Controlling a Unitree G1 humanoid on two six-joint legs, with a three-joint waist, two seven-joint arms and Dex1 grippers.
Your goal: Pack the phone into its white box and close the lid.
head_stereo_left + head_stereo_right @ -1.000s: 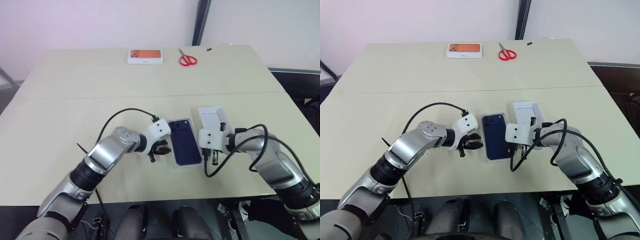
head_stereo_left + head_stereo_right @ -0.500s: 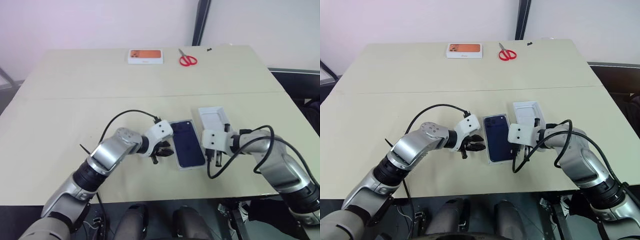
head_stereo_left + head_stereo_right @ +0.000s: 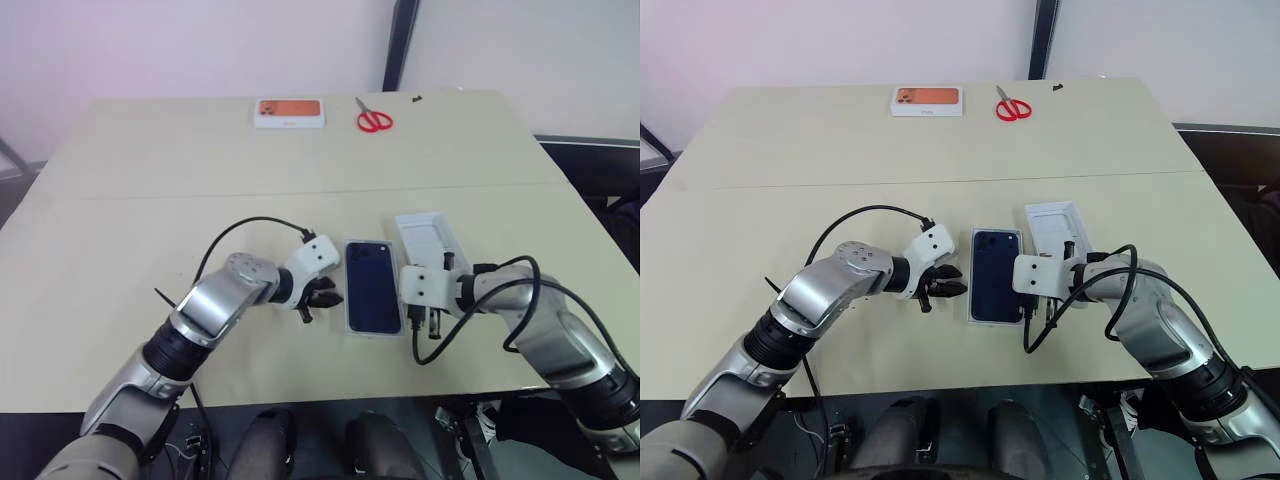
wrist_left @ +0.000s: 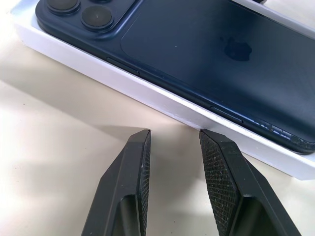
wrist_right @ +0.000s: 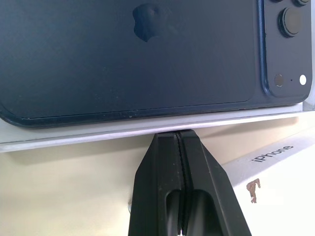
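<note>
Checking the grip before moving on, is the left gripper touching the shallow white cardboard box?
Apart. The left wrist view shows bare tabletop between the left gripper and the white box.

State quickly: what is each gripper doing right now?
Left gripper: open, empty, beside the white box.
Right gripper: shut, empty, tips at the box's edge.

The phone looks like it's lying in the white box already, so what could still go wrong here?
The phone seems to sit proud of the white box, not fully seated, so the lid might jam. The right gripper, jaws shut, presses at the tray's edge and may slide it. The lid lies beside that arm, which could knock it.
</note>
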